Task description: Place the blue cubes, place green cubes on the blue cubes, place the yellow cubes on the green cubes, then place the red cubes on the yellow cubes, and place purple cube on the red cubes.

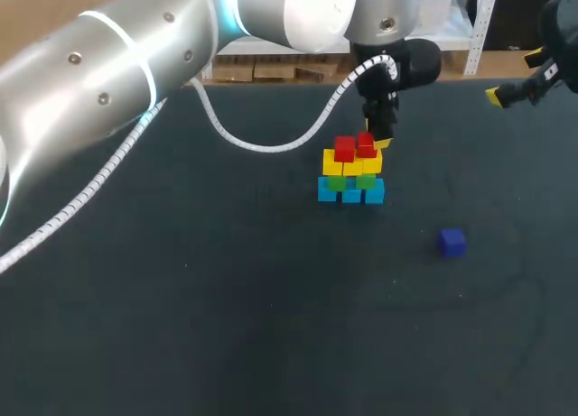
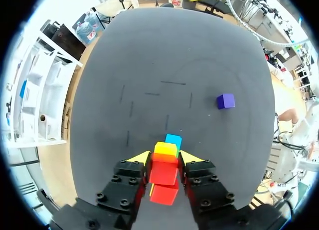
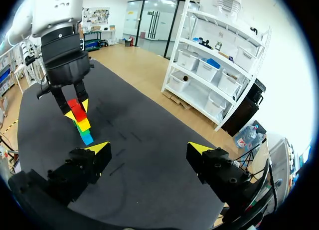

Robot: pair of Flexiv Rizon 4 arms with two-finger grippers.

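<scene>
Our left gripper [image 2: 166,159] clamps a small rigid red cube [image 2: 163,172] by opposite flat faces atop the blue-green-yellow cube stack [image 1: 350,177]; our right gripper [image 3: 149,149] hangs spread, well apart. The purple cube [image 1: 452,242] lies alone on the dark table [image 1: 226,299]; we judge it light, hard and smooth, best pinched on parallel sides.

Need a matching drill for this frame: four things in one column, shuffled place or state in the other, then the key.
1. purple cube
2. blue cubes
3. right end effector
4. red cube

A. open, holding nothing
B. gripped by the left end effector
C. bottom layer
D. lying alone, off to the side

Pairs: 1-D, 2-C, 3-A, 4-B
</scene>
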